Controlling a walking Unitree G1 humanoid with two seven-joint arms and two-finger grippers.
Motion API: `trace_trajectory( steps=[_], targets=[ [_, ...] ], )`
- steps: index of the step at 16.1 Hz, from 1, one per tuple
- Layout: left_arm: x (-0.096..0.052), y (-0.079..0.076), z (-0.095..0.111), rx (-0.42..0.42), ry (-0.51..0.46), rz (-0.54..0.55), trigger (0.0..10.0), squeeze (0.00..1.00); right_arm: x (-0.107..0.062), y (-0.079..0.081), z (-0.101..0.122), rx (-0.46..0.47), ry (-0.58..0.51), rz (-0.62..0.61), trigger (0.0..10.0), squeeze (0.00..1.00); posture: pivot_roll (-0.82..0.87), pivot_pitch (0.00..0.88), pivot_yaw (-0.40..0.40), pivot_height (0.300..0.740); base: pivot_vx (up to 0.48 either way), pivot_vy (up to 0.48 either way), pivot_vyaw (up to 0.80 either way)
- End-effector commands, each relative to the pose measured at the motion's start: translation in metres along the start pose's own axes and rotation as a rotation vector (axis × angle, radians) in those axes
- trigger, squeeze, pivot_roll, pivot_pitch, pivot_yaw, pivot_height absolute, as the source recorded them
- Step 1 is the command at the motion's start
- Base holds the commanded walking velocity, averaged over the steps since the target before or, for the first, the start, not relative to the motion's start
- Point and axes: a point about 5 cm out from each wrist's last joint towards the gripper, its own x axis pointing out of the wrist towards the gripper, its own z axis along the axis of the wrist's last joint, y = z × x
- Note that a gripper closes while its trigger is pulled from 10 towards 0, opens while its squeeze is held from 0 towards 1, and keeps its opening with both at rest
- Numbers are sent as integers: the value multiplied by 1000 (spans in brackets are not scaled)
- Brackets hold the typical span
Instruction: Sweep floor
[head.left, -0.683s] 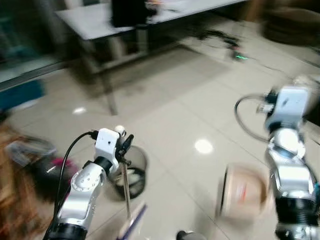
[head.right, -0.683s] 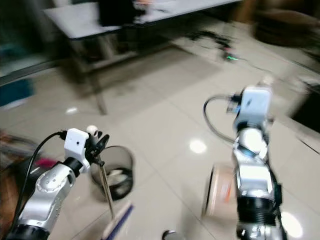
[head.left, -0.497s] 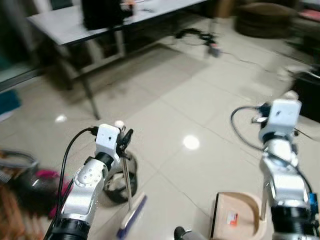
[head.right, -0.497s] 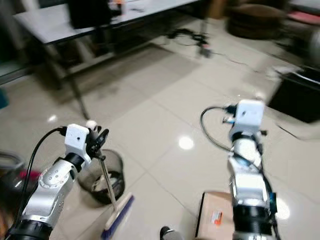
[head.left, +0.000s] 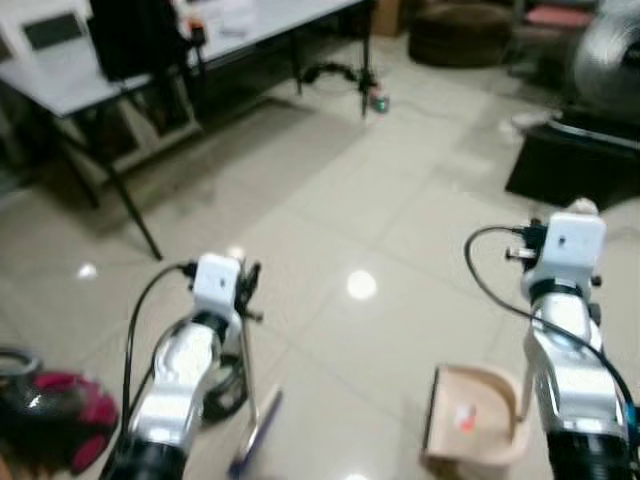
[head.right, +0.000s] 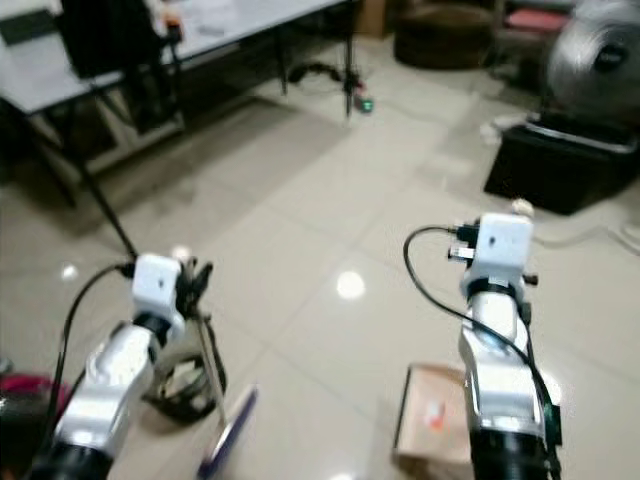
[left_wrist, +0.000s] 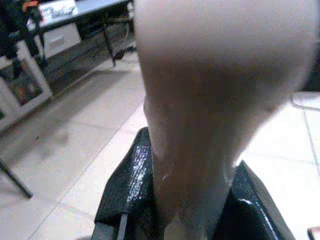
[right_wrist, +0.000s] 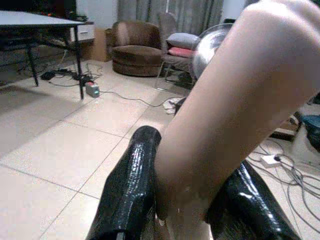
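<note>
Broom (head.left: 247, 385) hung upright from the left end effector (head.left: 245, 292), which was clamped high on its thin handle, the purple head near the floor (head.left: 330, 200) beside a dark bin (head.left: 225, 385). It likely handled light and stiff, slightly slippery. The right end effector (right_wrist: 182, 200) gripped the beige dustpan (head.left: 470, 425) by its handle. One broom, one dustpan.

Glossy beige tile floor (head.left: 400, 200) (lamp glare), grey table (head.left: 150, 50), brown armchair (right_wrist: 132, 47), fan (head.left: 605, 45).
</note>
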Motion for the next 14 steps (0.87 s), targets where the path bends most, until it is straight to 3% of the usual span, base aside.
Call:
trace_trajectory(
  steps=[1,14],
  targets=[
    [1,7,6,22,-29,33,10000,0,0,5,13,15,-44,16,10000,0,-63,0,45,740,0,0,-800],
    [8,2,15,-7,-85,8,10000,0,-7,10,8,71,-4,18,10000,0,-72,0,52,740,0,0,-800]
  ],
)
